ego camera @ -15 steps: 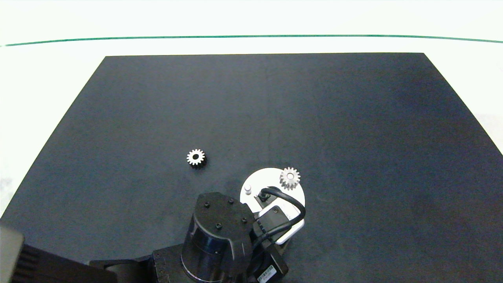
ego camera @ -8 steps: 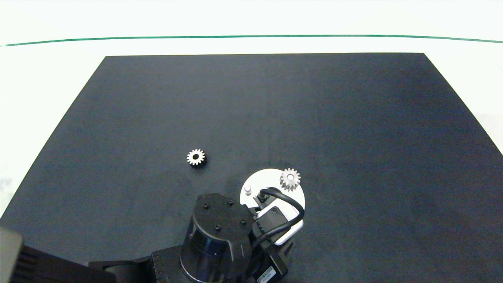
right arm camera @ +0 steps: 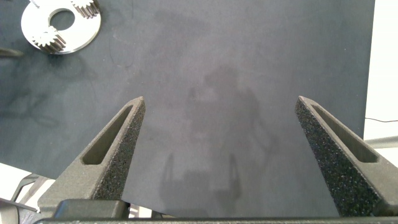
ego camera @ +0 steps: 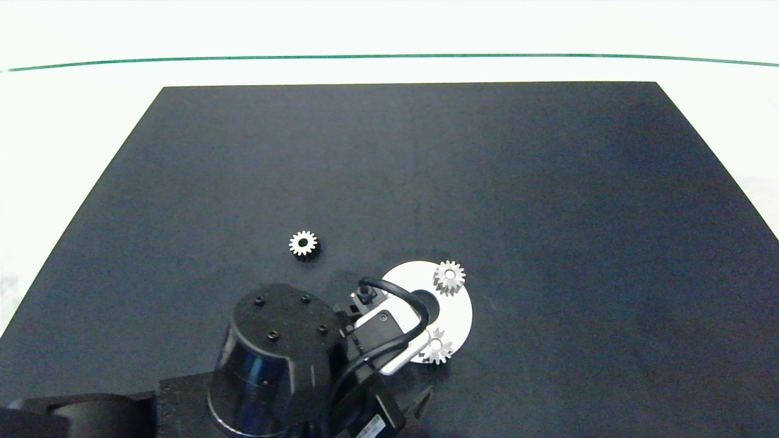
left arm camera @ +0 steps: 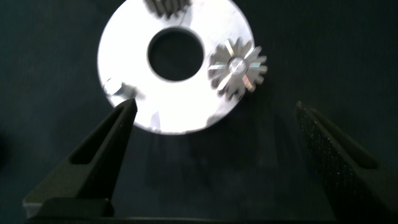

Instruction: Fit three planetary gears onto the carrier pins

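Head view: the white disc [ego camera: 453,304] lies on the black mat [ego camera: 548,182] near the mat's near edge, about in line with that edge's middle. One gear [ego camera: 449,277] sits on the disc's far rim, a second gear [ego camera: 436,350] on its near rim. The third gear [ego camera: 303,244] lies loose on the mat, well apart from the disc towards the left edge. The left arm [ego camera: 286,359] comes in over the near edge and covers the disc's left part.

Left wrist view: the left gripper [left arm camera: 217,134] hangs above the disc [left arm camera: 124,56] with fingers spread wide, holding nothing. One bare pin [left arm camera: 127,91] stands on the disc beside a fingertip [left arm camera: 121,118]; a mounted gear [left arm camera: 237,68] shows fully, another gear [left arm camera: 166,7] only partly.

Right wrist view: the right gripper [right arm camera: 221,134] is wide and empty over bare mat, the disc [right arm camera: 61,26] well apart
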